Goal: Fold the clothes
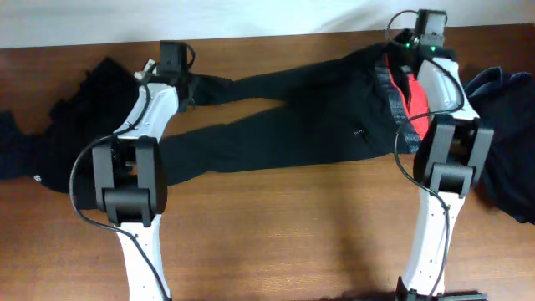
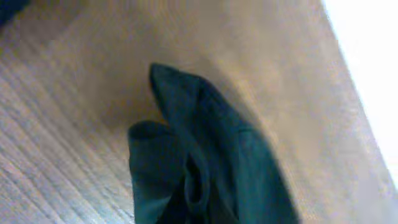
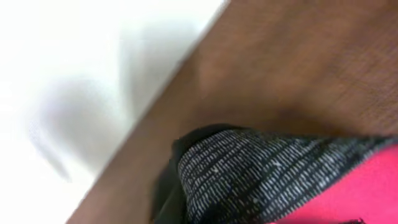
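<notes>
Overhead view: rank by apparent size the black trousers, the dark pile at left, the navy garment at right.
1. black trousers
2. dark pile
3. navy garment, cropped by the frame, so its rank is unsure.

Brown wooden table, white surface beyond its far edge

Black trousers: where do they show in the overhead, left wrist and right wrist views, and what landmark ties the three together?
Overhead: black trousers across the table's upper middle, legs pointing left, waist at right.
Left wrist: only a bunched leg end, lower centre.
Right wrist: only the speckled grey waistband and red lining, lower right.
Shared landmark: the wooden table's far edge against the white background.
</notes>
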